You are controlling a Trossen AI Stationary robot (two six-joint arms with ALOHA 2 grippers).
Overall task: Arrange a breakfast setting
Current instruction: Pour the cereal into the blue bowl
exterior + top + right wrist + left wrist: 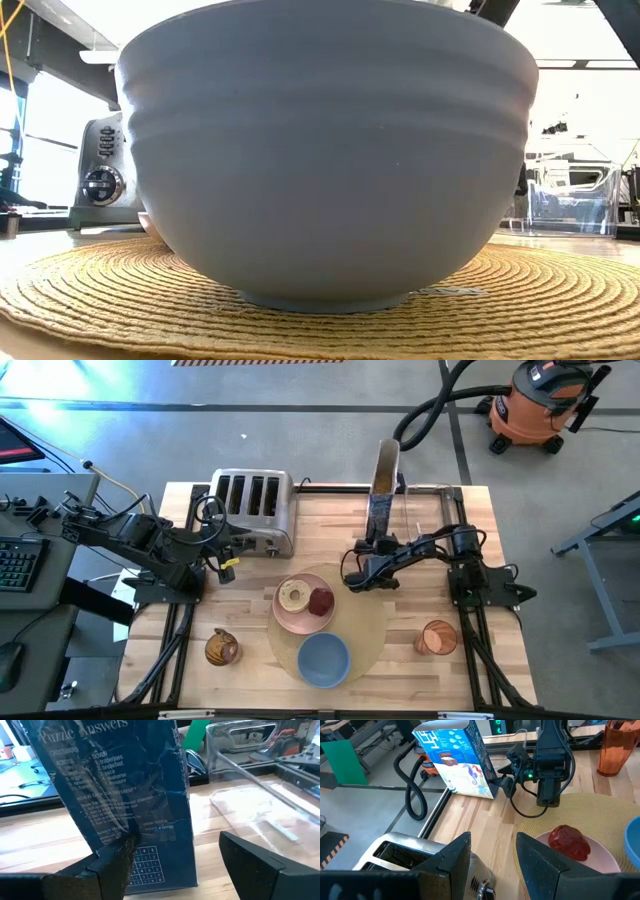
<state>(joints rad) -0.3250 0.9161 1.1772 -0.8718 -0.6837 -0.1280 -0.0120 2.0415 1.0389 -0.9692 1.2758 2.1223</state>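
Note:
A pink plate lies on the round tan placemat and carries a tan bagel and a red fruit. The blue bowl stands on the mat's near part and fills the low view. I cannot make out a spoon or cereal flakes. My left gripper is open and empty beside the toaster. My right gripper is open, close before a standing blue cereal box at the far middle of the table. My right gripper stands level, pointing toward the table's far edge. One finger shows in front of the box's printed face near its lower edge, and the other finger is off to the side. I cannot tell whether it touches the box.
A clear plastic container is beside the box on the far right. An orange cup stands near the right front, and a brown jar-like thing near the left front. A shop vacuum and its hose lie beyond the far edge.

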